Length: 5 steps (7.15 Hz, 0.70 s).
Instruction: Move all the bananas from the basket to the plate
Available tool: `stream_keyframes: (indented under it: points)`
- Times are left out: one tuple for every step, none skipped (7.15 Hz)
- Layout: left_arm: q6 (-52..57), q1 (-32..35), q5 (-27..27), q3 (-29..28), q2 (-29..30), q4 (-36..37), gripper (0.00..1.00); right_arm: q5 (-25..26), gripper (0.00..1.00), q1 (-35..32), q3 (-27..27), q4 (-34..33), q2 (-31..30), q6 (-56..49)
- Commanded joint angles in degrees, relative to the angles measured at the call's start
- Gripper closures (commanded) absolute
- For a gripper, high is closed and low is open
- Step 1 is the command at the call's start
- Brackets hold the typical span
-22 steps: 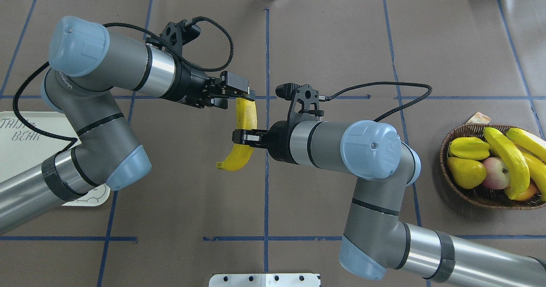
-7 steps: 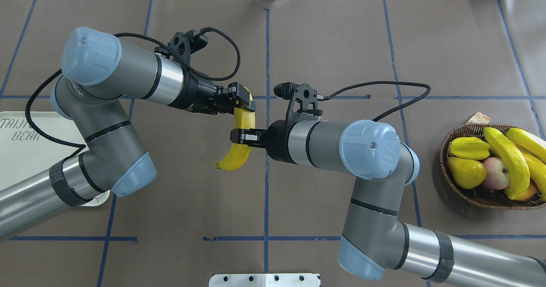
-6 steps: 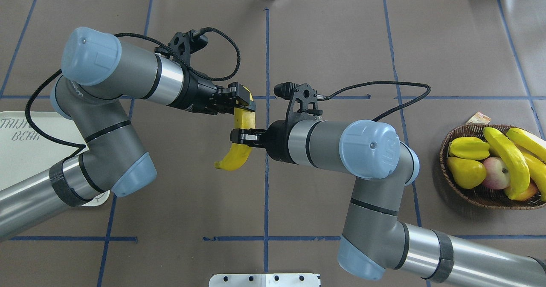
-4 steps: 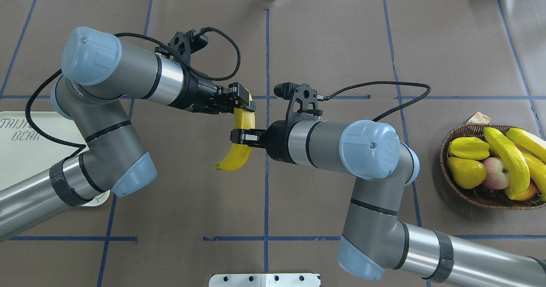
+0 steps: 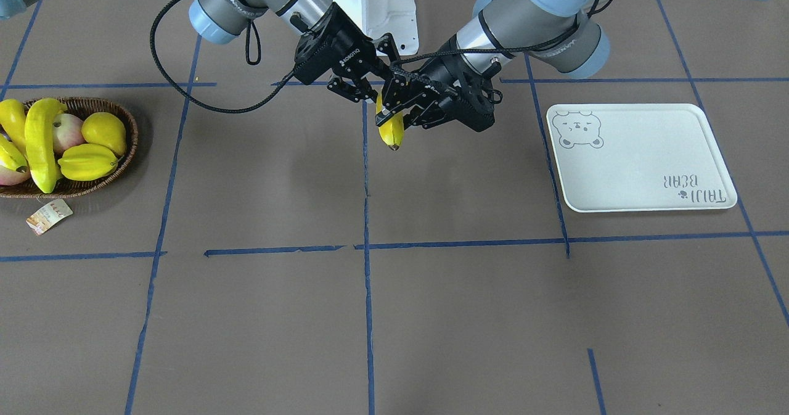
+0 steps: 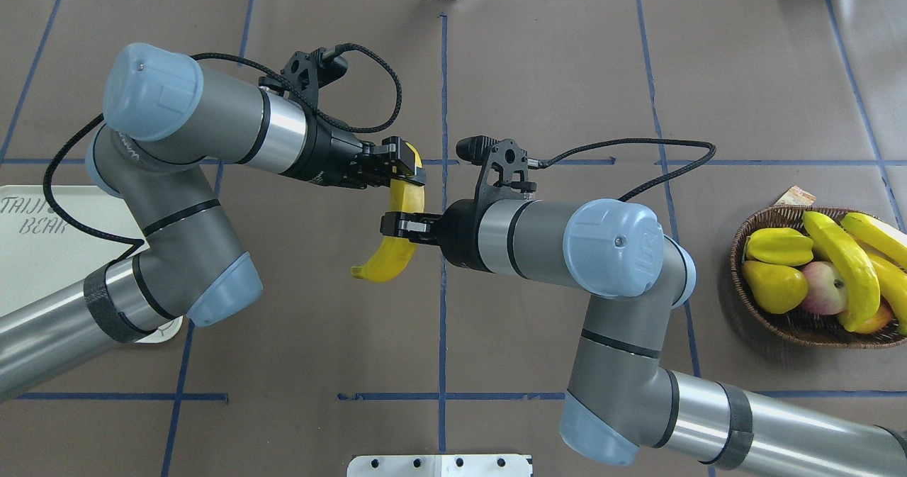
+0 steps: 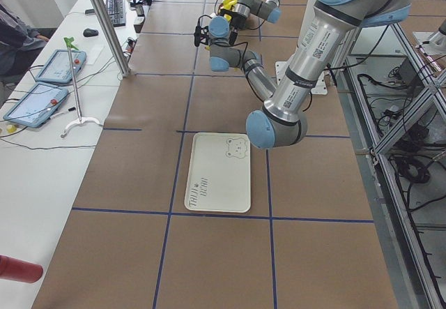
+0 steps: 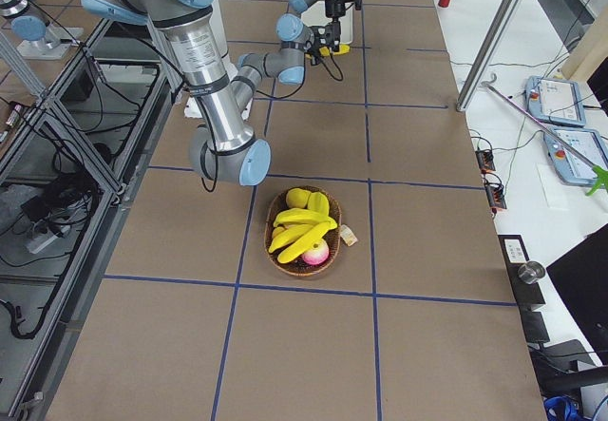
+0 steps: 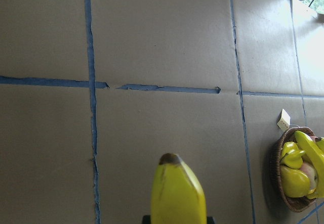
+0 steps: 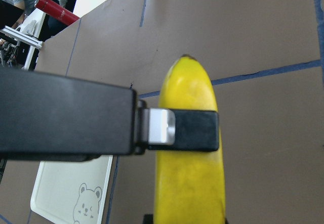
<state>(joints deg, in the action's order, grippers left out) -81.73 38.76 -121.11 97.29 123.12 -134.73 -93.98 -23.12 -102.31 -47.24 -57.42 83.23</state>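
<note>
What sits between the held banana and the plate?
Nothing visible: bare table lies between the banana and the plate. The left tool and right tool both grip it.

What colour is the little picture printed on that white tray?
Grey, a bear face on the tray, clearest in the front-facing view.
</note>
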Motion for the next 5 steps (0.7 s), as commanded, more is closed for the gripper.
stream_keyframes:
  points:
    - [0.0, 0.0, 0.0, 0.0, -0.1, 0.0, 0.96, 0.1, 0.01, -0.1, 0.0, 0.0, 0.0, 1.1]
    - [0.0, 0.0, 0.0, 0.0, -0.2, 0.0, 0.96, 0.1, 0.01, -0.1, 0.0, 0.0, 0.0, 1.1]
    - [0.0, 0.0, 0.0, 0.1, -0.4, 0.0, 0.96, 0.1, 0.01, -0.2, 0.0, 0.0, 0.0, 1.1]
    - [-0.7, 0.0, 0.0, 0.0, -0.5, 0.4, 0.96, 0.1, 0.01, -0.5, 0.0, 0.0, 0.0, 1.0]
    - [-2.9, 0.0, 0.1, 0.0, -0.7, 0.8, 0.97, -0.1, 0.01, -0.6, 0.0, -0.1, -0.2, 0.9]
